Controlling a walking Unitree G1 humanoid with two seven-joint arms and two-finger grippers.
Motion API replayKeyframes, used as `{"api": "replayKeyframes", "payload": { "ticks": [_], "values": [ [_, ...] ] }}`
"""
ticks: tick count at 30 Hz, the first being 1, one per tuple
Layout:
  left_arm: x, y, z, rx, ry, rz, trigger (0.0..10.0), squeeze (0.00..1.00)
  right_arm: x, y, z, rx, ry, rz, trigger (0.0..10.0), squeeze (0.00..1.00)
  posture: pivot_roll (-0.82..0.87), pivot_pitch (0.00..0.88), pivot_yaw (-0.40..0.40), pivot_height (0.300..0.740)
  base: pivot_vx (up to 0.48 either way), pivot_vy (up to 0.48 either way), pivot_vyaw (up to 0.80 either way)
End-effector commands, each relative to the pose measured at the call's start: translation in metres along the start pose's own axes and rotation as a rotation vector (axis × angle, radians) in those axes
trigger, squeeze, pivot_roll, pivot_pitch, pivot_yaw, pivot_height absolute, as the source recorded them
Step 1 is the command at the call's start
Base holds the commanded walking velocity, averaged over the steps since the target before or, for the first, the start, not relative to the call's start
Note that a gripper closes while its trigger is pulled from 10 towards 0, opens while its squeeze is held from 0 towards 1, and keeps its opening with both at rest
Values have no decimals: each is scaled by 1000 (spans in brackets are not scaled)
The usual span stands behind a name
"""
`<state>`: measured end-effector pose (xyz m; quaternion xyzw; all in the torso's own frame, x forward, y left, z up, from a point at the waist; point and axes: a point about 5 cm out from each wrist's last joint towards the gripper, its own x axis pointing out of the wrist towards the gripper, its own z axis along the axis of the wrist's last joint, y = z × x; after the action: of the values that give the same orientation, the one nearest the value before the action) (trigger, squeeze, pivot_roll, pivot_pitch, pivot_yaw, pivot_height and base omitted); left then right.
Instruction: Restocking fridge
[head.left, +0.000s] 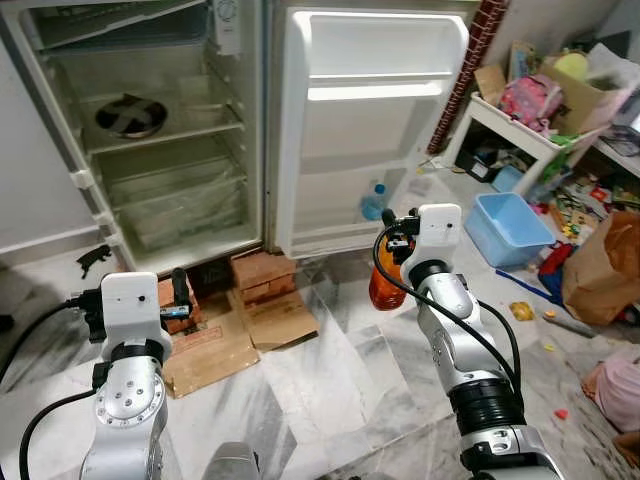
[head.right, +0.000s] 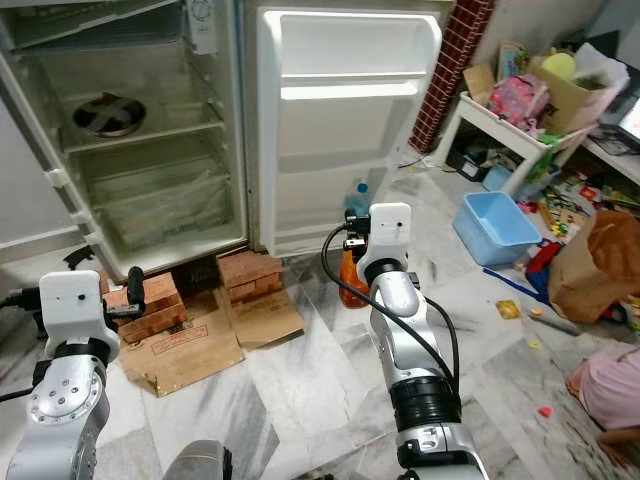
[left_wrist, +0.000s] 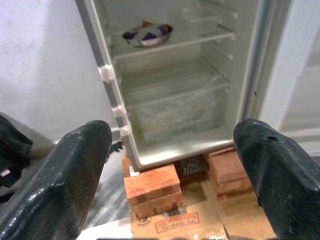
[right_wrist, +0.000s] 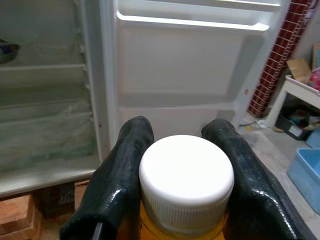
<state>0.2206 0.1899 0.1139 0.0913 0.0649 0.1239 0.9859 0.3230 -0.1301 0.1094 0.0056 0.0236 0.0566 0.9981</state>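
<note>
The fridge (head.left: 150, 140) stands open ahead, its white door (head.left: 365, 120) swung wide to the right. My right gripper (right_wrist: 182, 150) is shut on an orange bottle with a white cap (right_wrist: 186, 179), held low in front of the door; the bottle's orange body (head.left: 385, 285) hangs below the wrist. A blue-capped water bottle (head.left: 373, 202) stands in the door's bottom shelf. A bowl (left_wrist: 147, 34) rests on a middle fridge shelf. My left gripper (left_wrist: 175, 150) is open with nothing in it, raised before the fridge's lower compartment.
Red bricks (head.left: 262, 272) prop the fridge on flattened cardboard (head.left: 215, 345). A blue tub (head.left: 508, 226), a brown paper bag (head.left: 605, 265) and scattered clutter lie on the floor at right. A white table (head.left: 520, 130) holds bags and boxes.
</note>
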Motion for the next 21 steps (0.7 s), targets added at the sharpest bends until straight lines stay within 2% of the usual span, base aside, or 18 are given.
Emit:
{"api": "replayKeyframes", "payload": {
  "ticks": [1,4,13,21],
  "values": [
    [3,-2,1,-5,-6,-10,10000,0,-1,-6,4,4,-22,-15,10000,0,131,0,-107,740,281,-311,0],
    [7,-4,6,-13,-21,-2,10000,0,-1,-6,4,21,-22,-13,10000,0,129,0,-108,740,287,-337,0],
    [6,-4,7,-19,-26,5,10000,0,0,-6,5,24,-26,-11,10000,0,133,0,-107,740,256,-403,0],
    [8,6,5,6,-14,52,10000,0,-5,2,2,29,-23,30,10000,0,136,0,-107,740,250,-408,52]
  ]
}}
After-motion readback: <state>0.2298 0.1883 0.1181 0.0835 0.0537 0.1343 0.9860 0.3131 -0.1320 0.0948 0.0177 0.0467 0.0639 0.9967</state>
